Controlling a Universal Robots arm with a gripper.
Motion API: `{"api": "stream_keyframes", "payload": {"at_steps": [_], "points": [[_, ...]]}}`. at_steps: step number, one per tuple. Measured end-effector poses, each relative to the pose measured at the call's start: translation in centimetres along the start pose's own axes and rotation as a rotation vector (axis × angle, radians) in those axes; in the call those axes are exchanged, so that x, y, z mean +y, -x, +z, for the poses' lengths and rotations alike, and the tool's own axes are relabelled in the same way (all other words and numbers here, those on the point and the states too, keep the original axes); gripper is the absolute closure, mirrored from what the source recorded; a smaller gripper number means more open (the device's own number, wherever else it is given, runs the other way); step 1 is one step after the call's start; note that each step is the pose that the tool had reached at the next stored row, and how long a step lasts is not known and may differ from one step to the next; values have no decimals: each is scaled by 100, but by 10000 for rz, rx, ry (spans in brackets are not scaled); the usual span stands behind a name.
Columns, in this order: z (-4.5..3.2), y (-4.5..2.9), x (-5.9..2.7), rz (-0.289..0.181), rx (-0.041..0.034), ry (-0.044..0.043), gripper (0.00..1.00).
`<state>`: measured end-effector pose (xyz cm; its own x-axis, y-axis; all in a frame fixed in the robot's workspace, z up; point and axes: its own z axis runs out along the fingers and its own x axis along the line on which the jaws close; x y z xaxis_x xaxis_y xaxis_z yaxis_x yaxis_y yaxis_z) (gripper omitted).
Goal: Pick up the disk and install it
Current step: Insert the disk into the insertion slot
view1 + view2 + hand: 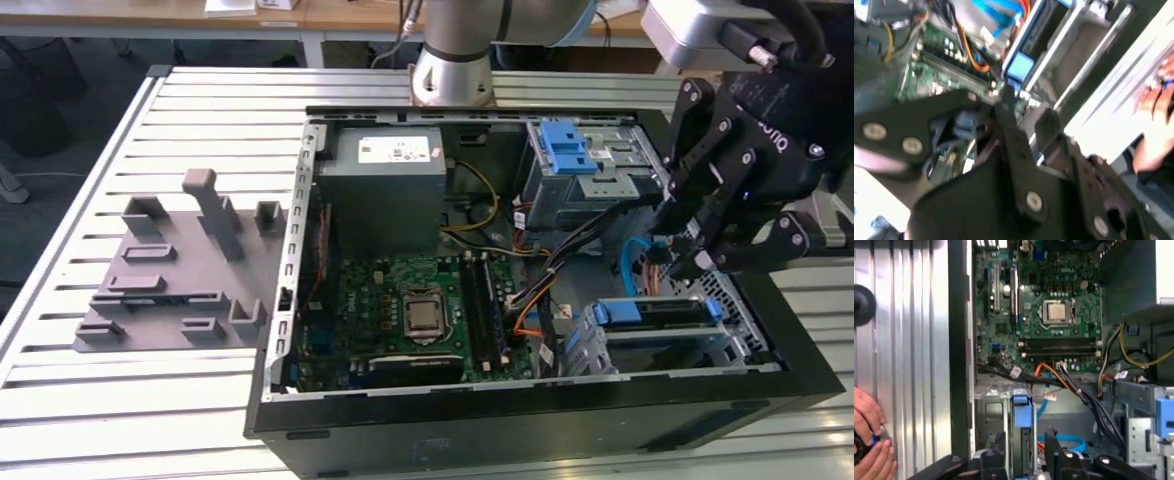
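Black gripper [1024,452] fingers [1052,444] stand apart and empty over the open computer case [534,425], hovering just above the disk [650,312]. The blue-framed disk sits on edge in the drive cage [667,350] at the case's corner, its long axis apparently aligned with the gap between the spread fingers.

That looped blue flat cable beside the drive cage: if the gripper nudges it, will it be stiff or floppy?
Probably floppy: the looped blue flat cable curls loosely, so it should bend aside. Likely light, being thin. It could snag, as orange wires run close by.
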<state>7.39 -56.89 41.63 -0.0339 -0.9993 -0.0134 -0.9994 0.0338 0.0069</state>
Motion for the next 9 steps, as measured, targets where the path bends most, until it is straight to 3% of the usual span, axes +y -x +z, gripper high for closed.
{"api": "stream_keyframes", "payload": {"at_steps": [5, 9], "points": [[88, -1, 0, -6, 7, 0, 58], [159, -2, -1, -53, 12, 1, 76]]}}
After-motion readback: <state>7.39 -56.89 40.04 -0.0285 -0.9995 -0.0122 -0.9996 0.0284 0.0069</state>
